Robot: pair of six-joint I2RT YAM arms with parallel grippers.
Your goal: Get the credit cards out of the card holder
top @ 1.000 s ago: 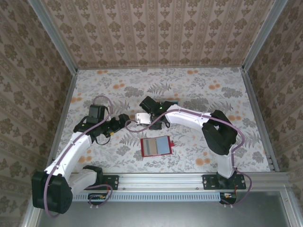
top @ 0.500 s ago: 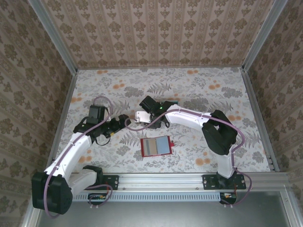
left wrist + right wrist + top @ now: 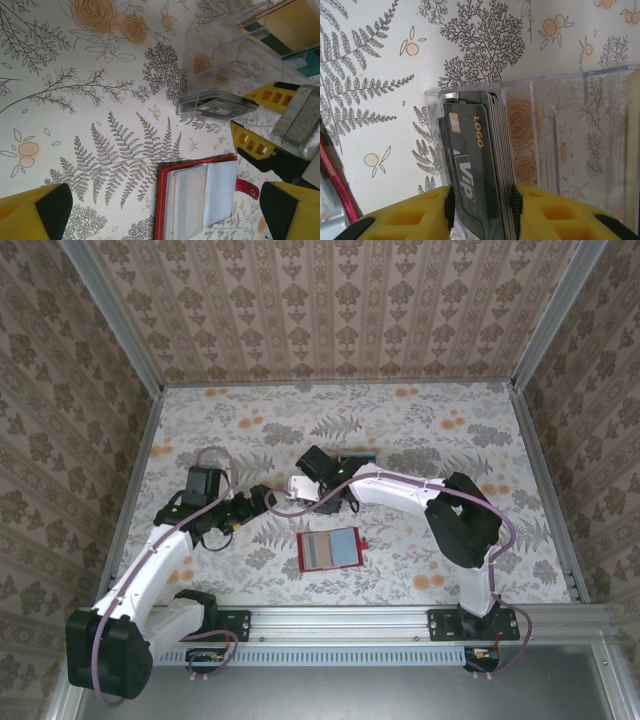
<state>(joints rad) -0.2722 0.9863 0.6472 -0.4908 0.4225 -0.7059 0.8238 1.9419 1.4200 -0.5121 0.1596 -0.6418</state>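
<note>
The red card holder (image 3: 330, 549) lies open on the table, its clear sleeves (image 3: 200, 200) facing up. Beyond it stands a clear plastic tray (image 3: 560, 140); a stack of credit cards (image 3: 475, 165) stands on edge in its end compartment, a black VIP card at the front. My right gripper (image 3: 481, 210) hangs over that compartment, open, its pads flanking the stack. From the left wrist the cards (image 3: 215, 104) and the right gripper's yellow fingers (image 3: 265, 95) show. My left gripper (image 3: 262, 498) hovers wide open to the holder's left, holding nothing.
The tray's (image 3: 235, 55) other compartments hold orange and teal items. Aluminium rails and wallpapered walls (image 3: 560, 330) enclose the flowered table (image 3: 420, 420). The right arm (image 3: 400, 488) reaches across just behind the card holder.
The right gripper's jaws have parted over the tray compartment. Both arms have barely shifted, and the card holder has not moved.
</note>
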